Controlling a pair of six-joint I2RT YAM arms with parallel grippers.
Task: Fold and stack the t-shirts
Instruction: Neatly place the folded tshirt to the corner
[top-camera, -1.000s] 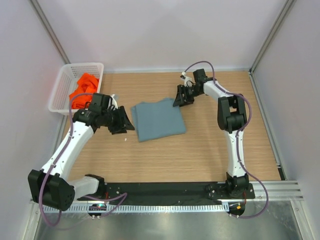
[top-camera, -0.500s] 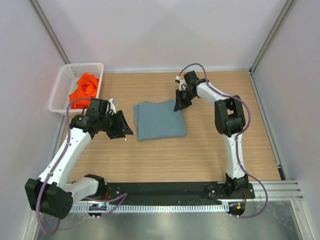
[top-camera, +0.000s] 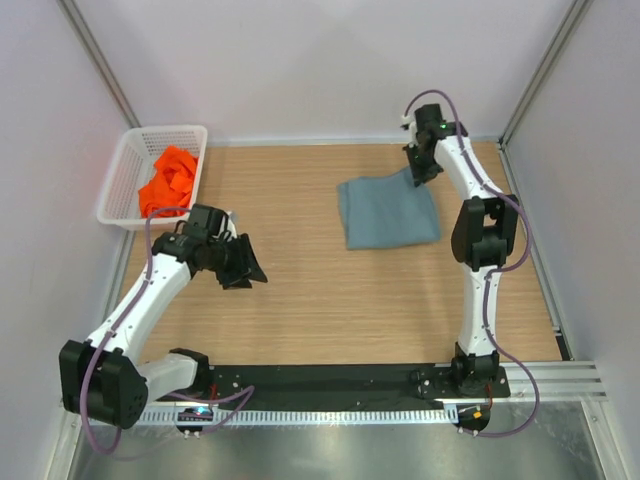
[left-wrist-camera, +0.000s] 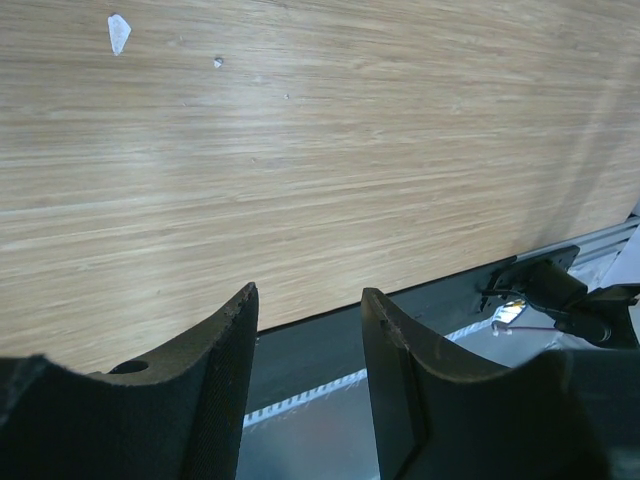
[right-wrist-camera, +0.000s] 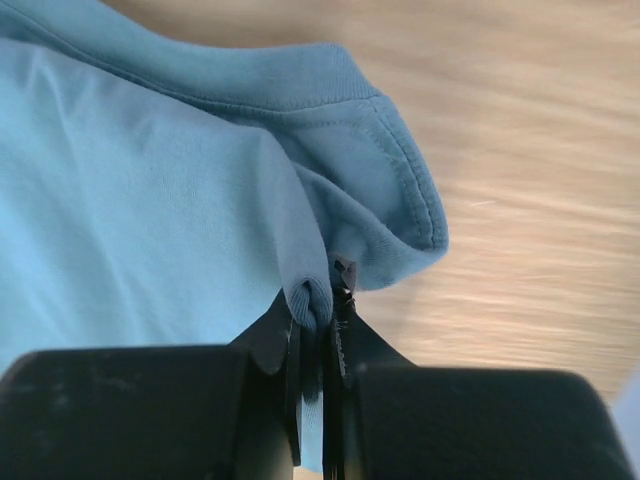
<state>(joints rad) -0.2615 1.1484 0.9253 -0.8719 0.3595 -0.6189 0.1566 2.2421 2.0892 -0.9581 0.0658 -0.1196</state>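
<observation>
A wooden tabletop (top-camera: 300, 310), seen from above and walled in by pale panels, has two white-and-black robot arms bolted at its near edge.

The grey-blue t-shirt (top-camera: 388, 210) lies folded into a rough rectangle, its far right corner lifted off the wood, in the far right part of the tabletop. The right hand (top-camera: 423, 170) sits at the shirt's far right corner, its two fingers pressed together on the cloth. The right wrist camera shows a small fold of blue fabric, just beside a stitched hem, clamped between the black fingers (the wood behind is blurred).

The orange t-shirt (top-camera: 167, 180) lies crumpled inside a white lattice basket (top-camera: 128, 150) at the far left corner, well apart from the blue shirt.

The left hand (top-camera: 243, 265) is over bare wood on the left side, nearer than the basket and well apart from both shirts. Its fingers (left-wrist-camera: 222, 380) stand spread, with nothing between them. Past them, the left wrist camera shows wood grain, a black strip (left-wrist-camera: 440, 305) along the tabletop's near edge, and a small pale fleck (left-wrist-camera: 118, 32) lying on the wood. This hand does not touch the tabletop.
</observation>
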